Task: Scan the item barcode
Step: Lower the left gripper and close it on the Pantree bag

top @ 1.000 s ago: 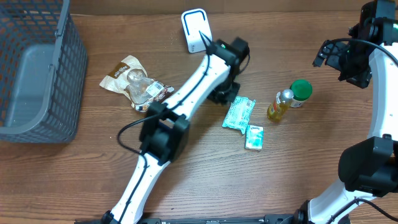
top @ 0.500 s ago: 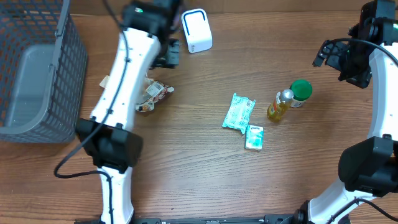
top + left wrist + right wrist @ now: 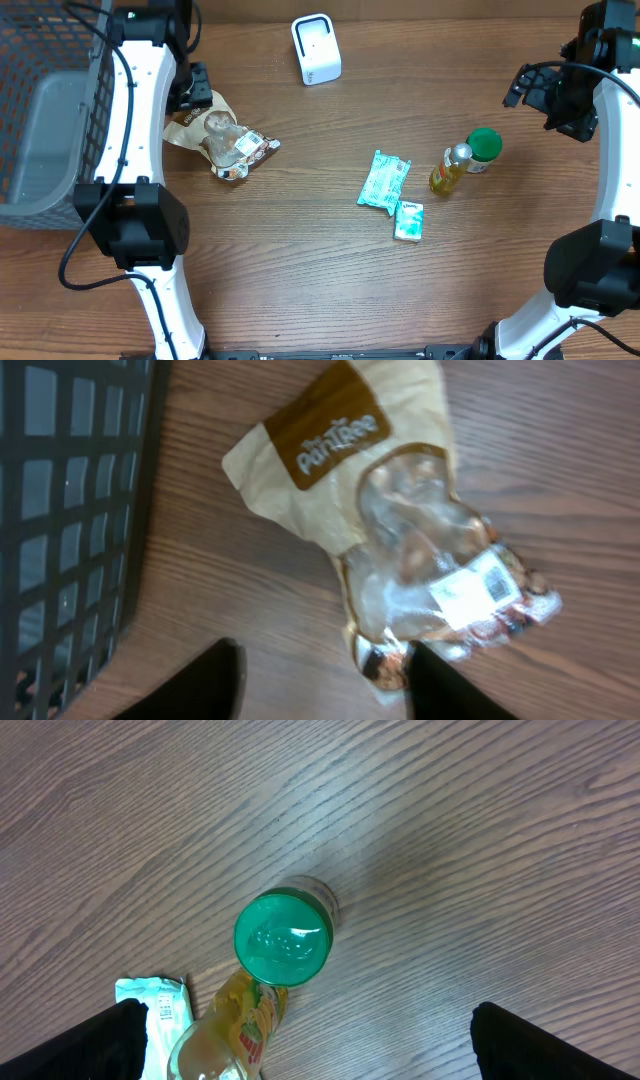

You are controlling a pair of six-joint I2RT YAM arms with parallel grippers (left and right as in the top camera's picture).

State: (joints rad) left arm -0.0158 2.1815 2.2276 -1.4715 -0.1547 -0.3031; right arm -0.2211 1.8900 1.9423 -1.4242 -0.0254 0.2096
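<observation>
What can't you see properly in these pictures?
Left wrist view: the barcode label on the snack bag is too small to read.
Right wrist view: the yellow bottle is cut off by the bottom edge, and the green lid hides whatever is under it.
Overhead view: the basket runs off the left edge.

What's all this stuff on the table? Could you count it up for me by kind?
Brown snack bag: 1
Green packets: 2
Yellow bottle: 1
Green-lidded jar: 1
White scanner: 1
Grey basket: 1
Total: 7
</observation>
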